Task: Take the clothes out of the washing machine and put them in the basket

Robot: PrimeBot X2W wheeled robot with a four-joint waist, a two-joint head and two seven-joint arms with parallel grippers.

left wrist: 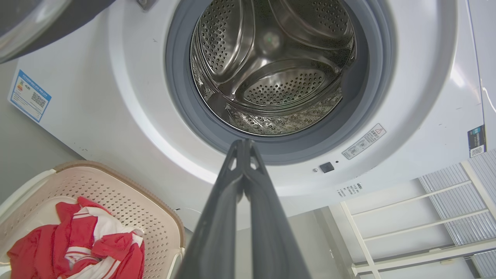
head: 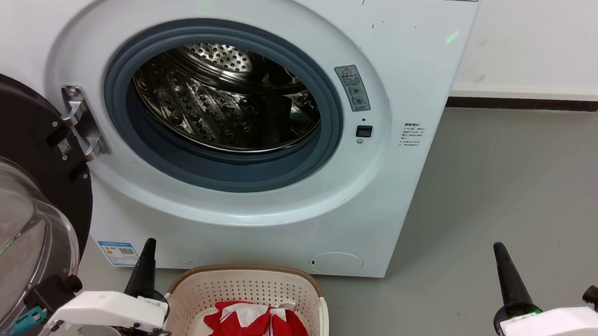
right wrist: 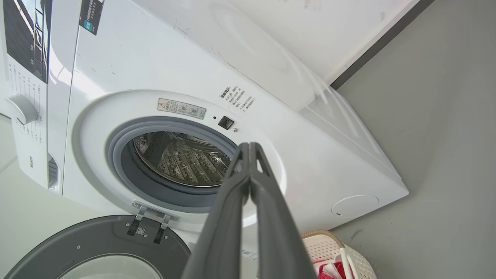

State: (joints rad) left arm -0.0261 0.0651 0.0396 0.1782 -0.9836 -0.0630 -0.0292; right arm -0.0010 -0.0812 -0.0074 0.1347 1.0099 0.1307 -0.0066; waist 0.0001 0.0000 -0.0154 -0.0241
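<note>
The white washing machine [head: 266,12] stands with its door swung open to the left, and its steel drum [head: 226,97] holds nothing that I can see. The red and white clothes [head: 260,327] lie bunched in the cream basket [head: 198,285] on the floor in front of the machine. Left of the basket my left gripper [head: 149,242] is shut, holding nothing, pointing up at the machine. Far to the right my right gripper [head: 498,246] is shut too, over bare floor. In the wrist views each gripper's [left wrist: 244,142] fingers [right wrist: 248,144] meet at the tips.
The open black-rimmed glass door [head: 14,225] juts out at the lower left, close to my left arm. Grey floor [head: 523,190] stretches right of the machine to a white wall with a dark baseboard [head: 522,104]. A white rack [left wrist: 426,224] appears in the left wrist view.
</note>
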